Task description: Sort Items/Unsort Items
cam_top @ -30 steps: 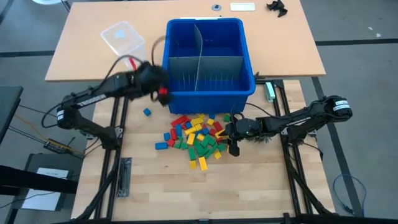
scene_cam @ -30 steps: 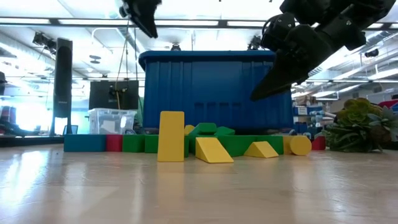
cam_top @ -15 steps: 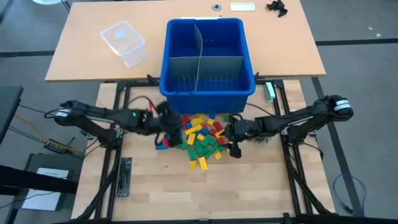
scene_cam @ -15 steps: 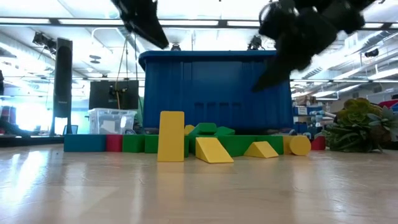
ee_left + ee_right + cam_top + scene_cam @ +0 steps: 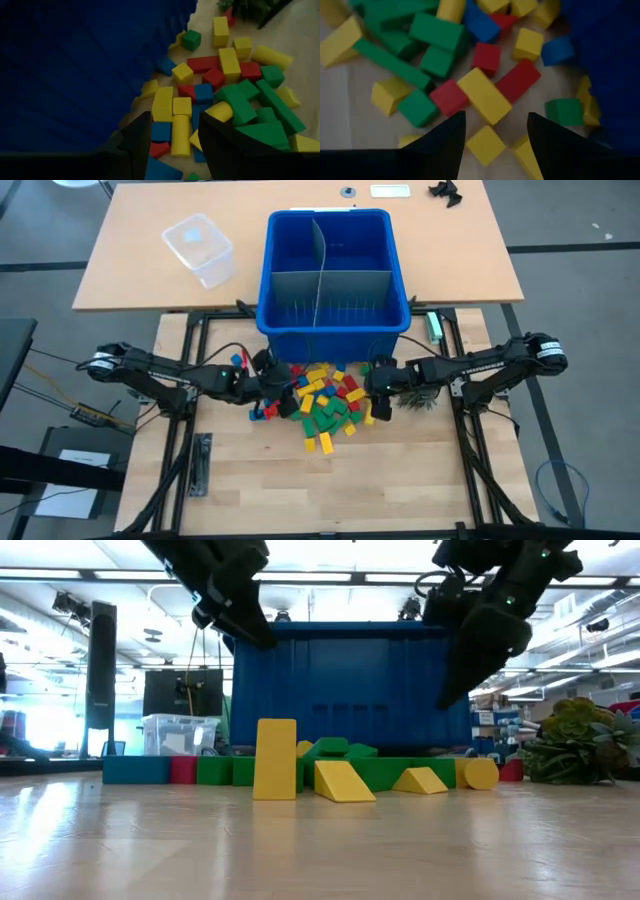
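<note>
The items, small red, yellow, green and blue blocks (image 5: 322, 402), lie in a loose pile on the wooden table just before the blue bin (image 5: 335, 330). My left gripper (image 5: 276, 388) hangs open above the pile's left edge, close to the bin's near wall (image 5: 75, 70); a yellow block (image 5: 181, 136) shows between its fingers, untouched. My right gripper (image 5: 378, 402) hangs open above the pile's right edge, over a long yellow block (image 5: 484, 95) and red ones. In the low view both grippers (image 5: 240, 615) (image 5: 475, 660) stand well above the row of blocks.
Grey dividers (image 5: 325, 280) split the bin into compartments. A clear plastic tub (image 5: 200, 245) stands at the far left. A green plant (image 5: 418, 394) lies right of the pile beside my right arm. One blue block (image 5: 237, 361) lies apart at the left. Bare wood (image 5: 320, 490) lies near the front edge.
My left gripper has come down from beside the bin's left near corner, moving toward the near edge and to the right, to the pile's left edge. My right gripper has shifted a little over the pile's right edge and tipped steeper. The blocks have not moved.
</note>
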`<state>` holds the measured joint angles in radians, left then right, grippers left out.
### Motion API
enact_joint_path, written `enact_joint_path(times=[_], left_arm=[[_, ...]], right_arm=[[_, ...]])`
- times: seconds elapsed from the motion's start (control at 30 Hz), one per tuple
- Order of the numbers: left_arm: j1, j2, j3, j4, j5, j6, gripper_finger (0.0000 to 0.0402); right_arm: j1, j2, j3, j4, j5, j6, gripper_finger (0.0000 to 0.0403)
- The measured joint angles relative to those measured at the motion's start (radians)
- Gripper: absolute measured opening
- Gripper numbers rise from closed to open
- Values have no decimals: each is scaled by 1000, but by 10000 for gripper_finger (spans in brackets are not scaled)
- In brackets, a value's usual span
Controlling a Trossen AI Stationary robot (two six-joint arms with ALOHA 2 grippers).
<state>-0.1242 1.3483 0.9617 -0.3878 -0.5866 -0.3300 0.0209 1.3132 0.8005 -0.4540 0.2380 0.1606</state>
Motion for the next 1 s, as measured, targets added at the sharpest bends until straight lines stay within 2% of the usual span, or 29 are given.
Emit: enact_joint_path(times=[0.17,0.27,0.43,0.53,0.7,0.8,1.0], left_arm=[[13,0,-35,35,-75,-2,168],[40,0,-78,106,-102,21,168],[112,0,-134,227,-108,40,168],[150,0,-149,265,-108,41,168],[200,0,-149,273,-107,74,168],[233,0,-149,289,-107,92,168],[280,0,-149,295,-103,88,168]], right_arm=[[-36,9,0,54,12,48,196],[-57,11,0,77,61,80,192],[-77,7,0,41,294,205,184],[-86,6,-19,78,370,232,178],[-137,6,-87,181,379,221,173],[-192,9,-115,243,377,158,173],[-246,11,-121,308,343,80,172]])
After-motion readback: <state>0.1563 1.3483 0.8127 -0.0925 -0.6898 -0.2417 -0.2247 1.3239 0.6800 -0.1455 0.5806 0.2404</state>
